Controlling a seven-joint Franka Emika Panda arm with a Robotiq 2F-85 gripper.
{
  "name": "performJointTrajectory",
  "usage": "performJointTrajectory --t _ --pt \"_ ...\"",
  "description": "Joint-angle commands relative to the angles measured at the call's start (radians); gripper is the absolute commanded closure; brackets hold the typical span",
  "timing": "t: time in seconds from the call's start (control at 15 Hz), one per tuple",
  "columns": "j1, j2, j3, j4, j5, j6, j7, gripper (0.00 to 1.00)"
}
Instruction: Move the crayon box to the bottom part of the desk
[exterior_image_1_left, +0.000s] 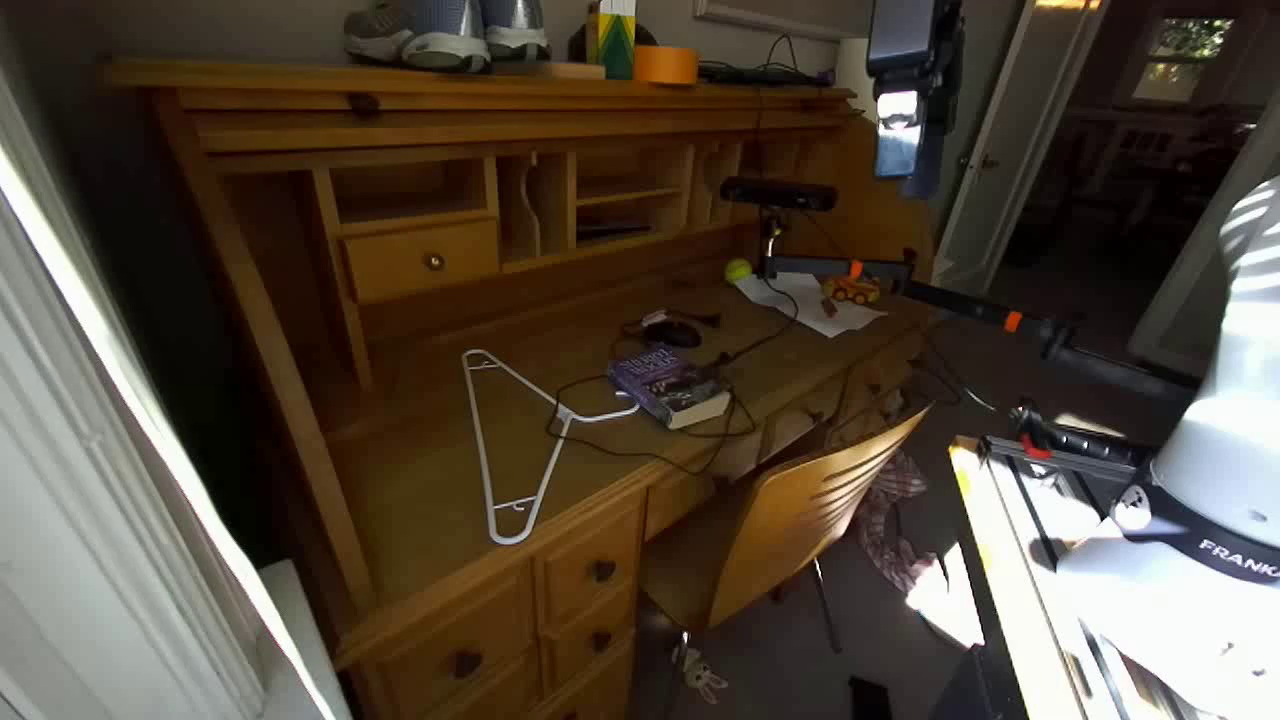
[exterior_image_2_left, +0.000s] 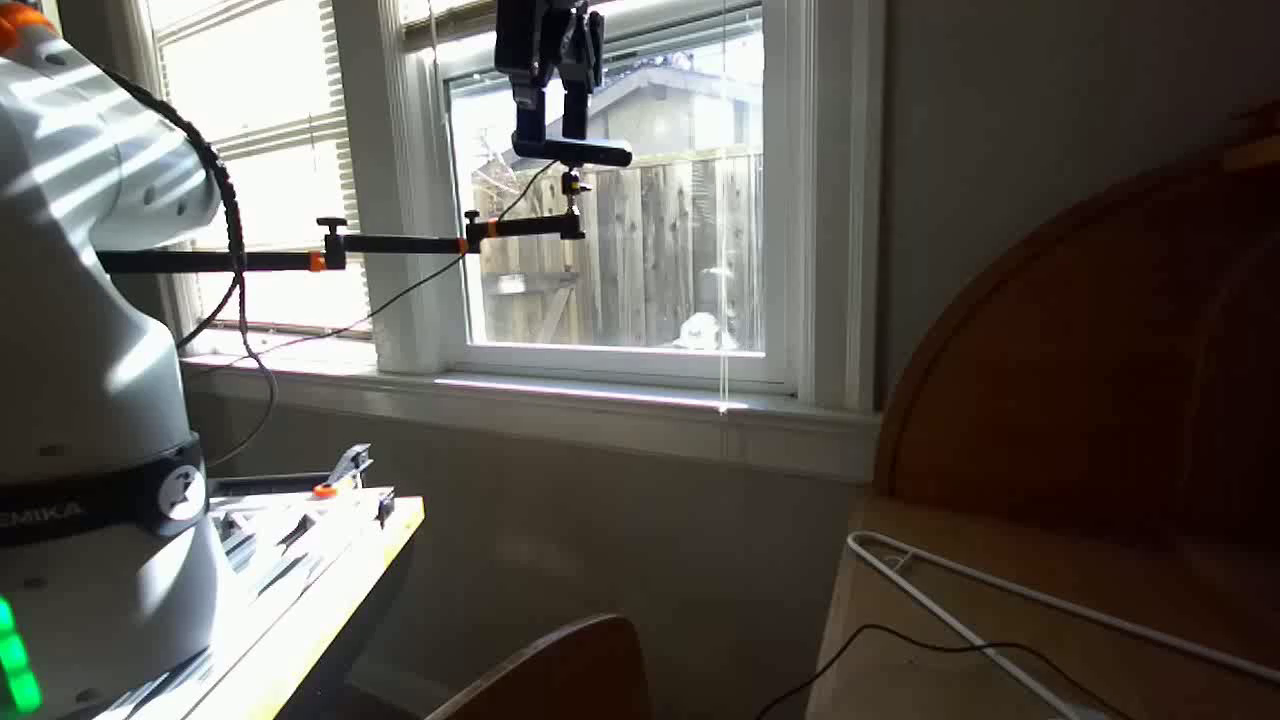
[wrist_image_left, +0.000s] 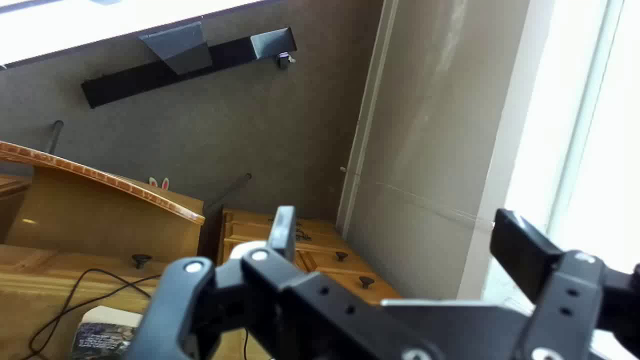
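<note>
The crayon box (exterior_image_1_left: 618, 45) is a yellow and green carton standing upright on the top shelf of the desk, partly cut by the frame edge. The desk (exterior_image_1_left: 400, 440) is honey-coloured wood with cubbyholes and a flat writing surface below that shelf. Part of it also shows in an exterior view (exterior_image_2_left: 1050, 400) and in the wrist view (wrist_image_left: 332, 262). My gripper (exterior_image_1_left: 905, 165) hangs in the air, pointing down, well to the right of the box. It also shows in an exterior view (exterior_image_2_left: 553, 118). In the wrist view its fingers (wrist_image_left: 392, 240) are wide apart with nothing between them.
An orange roll (exterior_image_1_left: 667, 65) touches or nearly touches the box; shoes (exterior_image_1_left: 450, 35) stand left. On the writing surface lie a white hanger (exterior_image_1_left: 480, 440), a book (exterior_image_1_left: 668, 385) and cables. A camera (exterior_image_1_left: 778, 193) on a black arm and a chair (exterior_image_1_left: 800, 500) stand near.
</note>
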Motion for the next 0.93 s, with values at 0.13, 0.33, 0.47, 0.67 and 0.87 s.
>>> performJointTrajectory --t 0.13,0.33,0.47,0.67,0.87 --pt "-0.024 0.0 0.018 0.003 0.01 -0.006 -0.011 0.0" --pt "-0.024 0.0 0.018 0.003 0.01 -0.006 -0.011 0.0" --pt "-0.044 0.02 0.024 0.01 0.012 0.03 0.026 0.0" --pt "-0.107 0.083 0.021 0.045 0.016 0.153 0.127 0.0" --pt "-0.161 0.145 0.008 0.088 0.013 0.256 0.205 0.0"
